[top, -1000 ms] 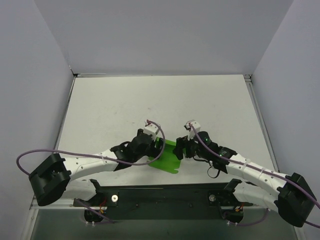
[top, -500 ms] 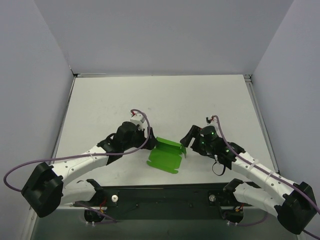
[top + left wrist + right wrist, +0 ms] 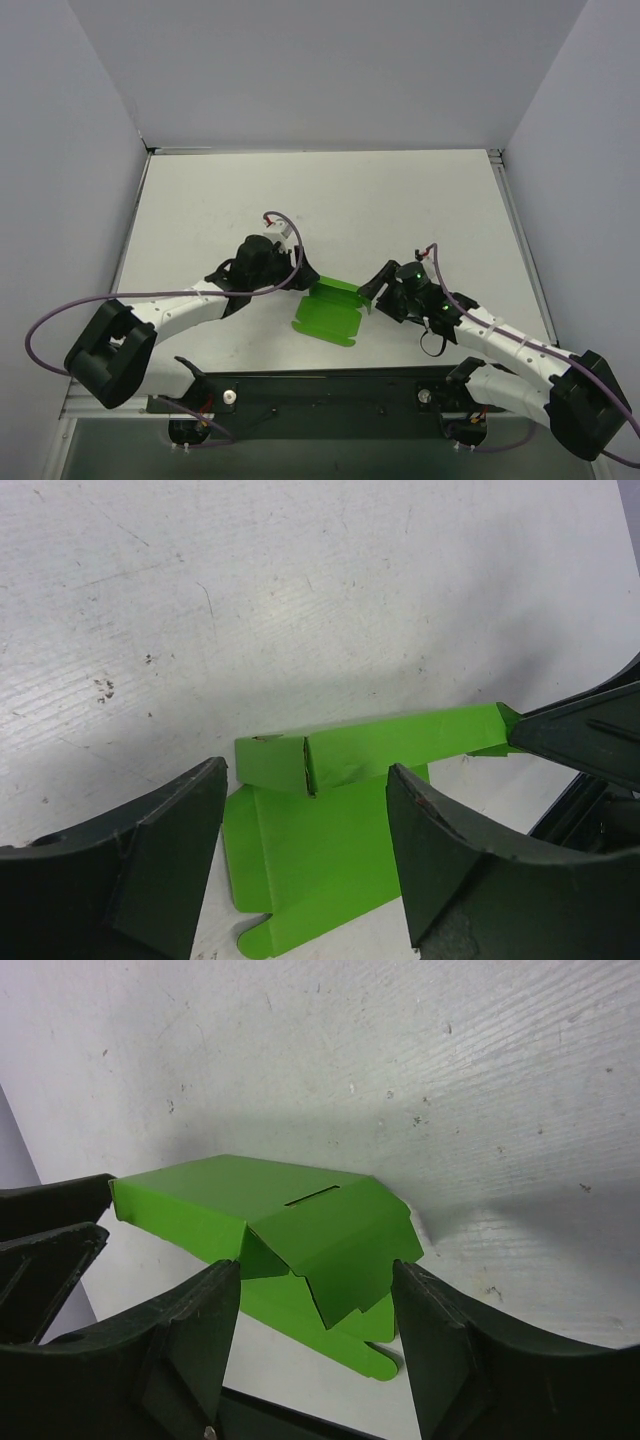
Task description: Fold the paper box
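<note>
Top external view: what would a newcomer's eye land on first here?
The bright green paper box stands out against the white table, lying toward the near edge with its far side folded up into a low wall. The left gripper and the right gripper close in on it from either side, both with jaws open and neither clamped on it.

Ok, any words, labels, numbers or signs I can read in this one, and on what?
None can be read in any view.
The paper box is plain green card with no print, only a cut slit.
The table shows scuffs, not writing.
The left arm and right arm carry no legible label.
</note>
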